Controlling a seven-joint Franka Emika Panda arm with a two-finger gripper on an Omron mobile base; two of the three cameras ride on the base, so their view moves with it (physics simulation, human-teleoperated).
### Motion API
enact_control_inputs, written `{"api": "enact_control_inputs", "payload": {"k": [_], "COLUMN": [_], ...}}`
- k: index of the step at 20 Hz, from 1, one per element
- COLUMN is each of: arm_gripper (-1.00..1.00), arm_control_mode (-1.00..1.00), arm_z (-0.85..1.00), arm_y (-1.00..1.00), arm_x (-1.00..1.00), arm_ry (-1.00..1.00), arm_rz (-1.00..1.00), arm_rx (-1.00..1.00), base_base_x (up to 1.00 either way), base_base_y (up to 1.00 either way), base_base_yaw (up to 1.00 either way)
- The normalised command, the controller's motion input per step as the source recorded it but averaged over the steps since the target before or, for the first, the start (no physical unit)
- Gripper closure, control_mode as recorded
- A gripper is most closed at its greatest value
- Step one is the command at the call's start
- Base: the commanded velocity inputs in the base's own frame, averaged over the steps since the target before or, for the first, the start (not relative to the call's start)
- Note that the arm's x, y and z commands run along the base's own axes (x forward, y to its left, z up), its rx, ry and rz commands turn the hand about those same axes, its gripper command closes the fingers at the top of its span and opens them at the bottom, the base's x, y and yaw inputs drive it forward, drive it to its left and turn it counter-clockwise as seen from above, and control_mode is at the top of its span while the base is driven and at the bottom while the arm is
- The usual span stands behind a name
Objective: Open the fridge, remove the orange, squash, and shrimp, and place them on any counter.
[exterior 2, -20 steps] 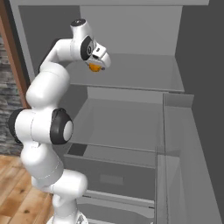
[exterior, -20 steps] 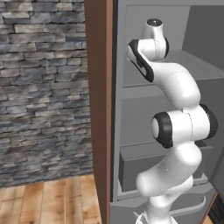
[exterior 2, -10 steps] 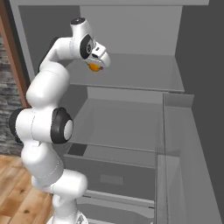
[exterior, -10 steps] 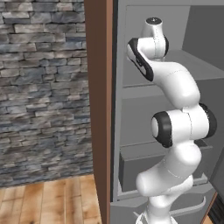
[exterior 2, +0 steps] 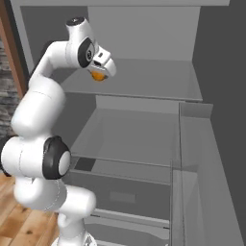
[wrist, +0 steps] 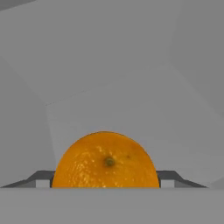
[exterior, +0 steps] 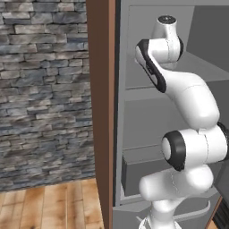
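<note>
The orange (wrist: pixel 105 161) is being held over an upper shelf (exterior 2: pixel 144 81) of the open fridge (exterior 2: pixel 211 57), directly between the fingertips of the gripper (exterior 2: pixel 99 73); in the hand view the dark finger tips (wrist: pixel 168 176) are showing at both of its flanks, flush against the peel, so the jaws are looking pinched on the fruit across its widest part; it is likely firm, fairly light and round, so it may be prone to rolling or slipping out if squeezed off-centre; a hold across the middle, as it seems to be now, is looking like the safest one. Under it the shelf is lying bare and grey; the fridge's back and side walls are standing close behind; below, a lower shelf (exterior 2: pixel 125 139) and a drawer (exterior 2: pixel 120 194) are waiting; the brown panel (exterior: pixel 100 112) and the fridge's edge beside the arm are narrowing the way out.
</note>
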Motion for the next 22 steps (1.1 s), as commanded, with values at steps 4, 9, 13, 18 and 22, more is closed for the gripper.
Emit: {"api": "enact_control_inputs", "payload": {"k": [4, 9, 13, 18, 22], "arm_gripper": [1.00, 1.00, 1.00, 1.00, 1.00], "arm_control_mode": [-1.00, -1.00, -1.00, -1.00, -1.00], "arm_z": [0.05, 0.09, 0.00, 0.00, 0.00], "arm_y": [0.00, 0.04, 0.19, 0.19, 0.21], "arm_x": [-1.00, -1.00, -1.00, -0.97, -0.92], "arm_ry": [-0.01, 0.00, 0.01, 0.03, 0.03], "arm_rz": [0.00, 0.08, 0.17, 0.20, 0.13], "arm_rx": [0.00, 0.00, 0.00, 0.00, 0.00], "base_base_x": [0.00, 0.00, 0.00, 0.00, 0.00], "base_base_y": [0.00, 0.00, 0.00, 0.00, 0.00], "base_base_yaw": [0.00, 0.00, 0.00, 0.00, 0.00]}}
